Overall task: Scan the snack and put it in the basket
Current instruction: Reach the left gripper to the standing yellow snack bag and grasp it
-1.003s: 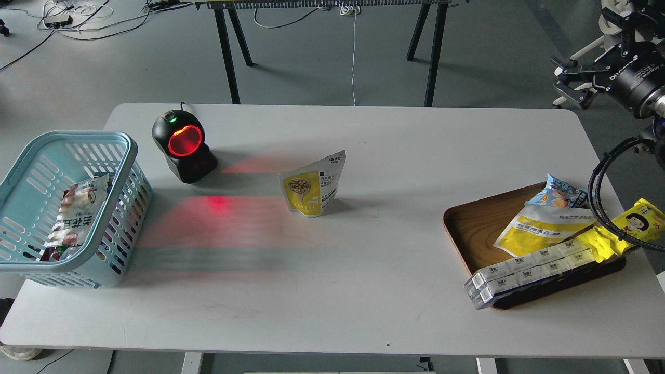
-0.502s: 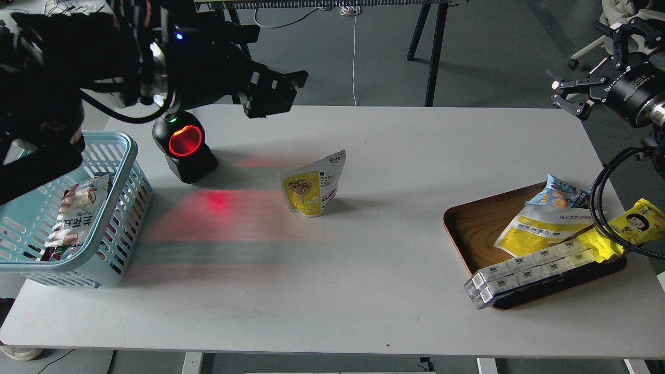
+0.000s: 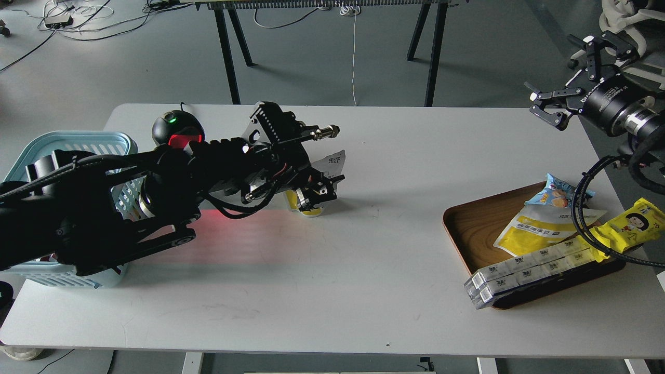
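Left hand (image 3: 318, 191) sits low at the snack (image 3: 332, 162), right in front of it from the head view, so most of the pouch is covered; only its white top corner w/ dark text and a bit of yellow bottom edge show. Fingers are dark, over the pouch; can't tell if they're spread or closed, or whether they actually grip it. Snack stands upright on the counter (image 3: 363, 270), about mid-counter, slightly left of centre. Left arm runs from the left edge across toward the pouch, passing over the basket (image 3: 78, 139) and partly in front of the scanner (image 3: 179, 130).

Scanner is black w/ a red glowing window and a small green light on top, standing near the counter's back-left, just beside the basket. Red glow falls on the counter below the arm. Basket is light blue w/ slotted sides, at the counter's left edge, mostly hidden by the arm; contents not readable now.

Right hand (image 3: 563, 83) is up at the far right, above and beyond the counter's back-right corner, fingers spread wide, holding nothing.

Wooden tray (image 3: 467, 228) lies at the counter's right side, well apart from the snack. In it: a flat yellow-and-white pouch (image 3: 540, 228), a blue packet (image 3: 556, 195) behind it, a long clear-wrapped pack (image 3: 530, 270) across the front rim, and a bright yellow wrapper w/ cartoon face (image 3: 631, 226) hanging over the right rim.
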`<state>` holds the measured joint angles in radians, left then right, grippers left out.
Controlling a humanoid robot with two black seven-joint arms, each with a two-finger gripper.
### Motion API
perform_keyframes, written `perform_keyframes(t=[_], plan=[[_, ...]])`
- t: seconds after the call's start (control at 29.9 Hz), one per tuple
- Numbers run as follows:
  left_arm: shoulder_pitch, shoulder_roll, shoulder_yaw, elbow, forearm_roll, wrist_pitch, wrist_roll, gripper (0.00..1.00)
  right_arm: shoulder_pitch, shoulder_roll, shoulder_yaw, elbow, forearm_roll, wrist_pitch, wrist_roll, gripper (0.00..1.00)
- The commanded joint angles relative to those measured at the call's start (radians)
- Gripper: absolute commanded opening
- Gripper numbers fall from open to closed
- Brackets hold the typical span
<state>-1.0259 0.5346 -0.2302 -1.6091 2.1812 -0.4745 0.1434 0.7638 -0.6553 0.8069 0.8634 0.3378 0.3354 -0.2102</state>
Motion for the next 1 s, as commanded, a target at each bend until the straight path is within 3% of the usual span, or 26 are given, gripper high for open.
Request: perform_keyframes(t=[0.0, 0.27, 0.4, 0.67, 0.74, 0.8, 0.97], plan=[[0.007, -0.016, -0.001, 0.043, 0.0, 0.004, -0.005, 0.97, 0.003, 0.002, 0.0, 0.0, -0.005, -0.001, 0.0, 0.97], [0.096, -0.021, -0.041, 0.106, 0.0, 0.008, -0.025, 0.96, 0.005, 0.006, 0.0, 0.0, -0.02, -0.001, 0.0, 0.97], [0.133, -0.022, -0.07, 0.123, 0.0, 0.008, -0.041, 0.87, 0.003, 0.006, 0.0, 0.0, -0.022, -0.001, 0.0, 0.97], [0.144, -0.025, -0.077, 0.138, 0.0, 0.008, -0.044, 0.31, 0.006, 0.006, 0.0, 0.0, -0.022, -0.001, 0.0, 0.97], [0.144, -0.027, -0.078, 0.138, 0.0, 0.008, -0.042, 0.25, 0.006, 0.006, 0.0, 0.0, -0.022, -0.001, 0.0, 0.97], [0.144, -0.028, -0.086, 0.138, 0.0, 0.01, -0.039, 0.04, 0.006, 0.006, 0.0, 0.0, -0.022, -0.001, 0.0, 0.97], [0.145, -0.027, -0.093, 0.138, 0.0, 0.01, -0.036, 0.0, 0.006, 0.006, 0.0, 0.0, -0.025, -0.001, 0.0, 0.97]])
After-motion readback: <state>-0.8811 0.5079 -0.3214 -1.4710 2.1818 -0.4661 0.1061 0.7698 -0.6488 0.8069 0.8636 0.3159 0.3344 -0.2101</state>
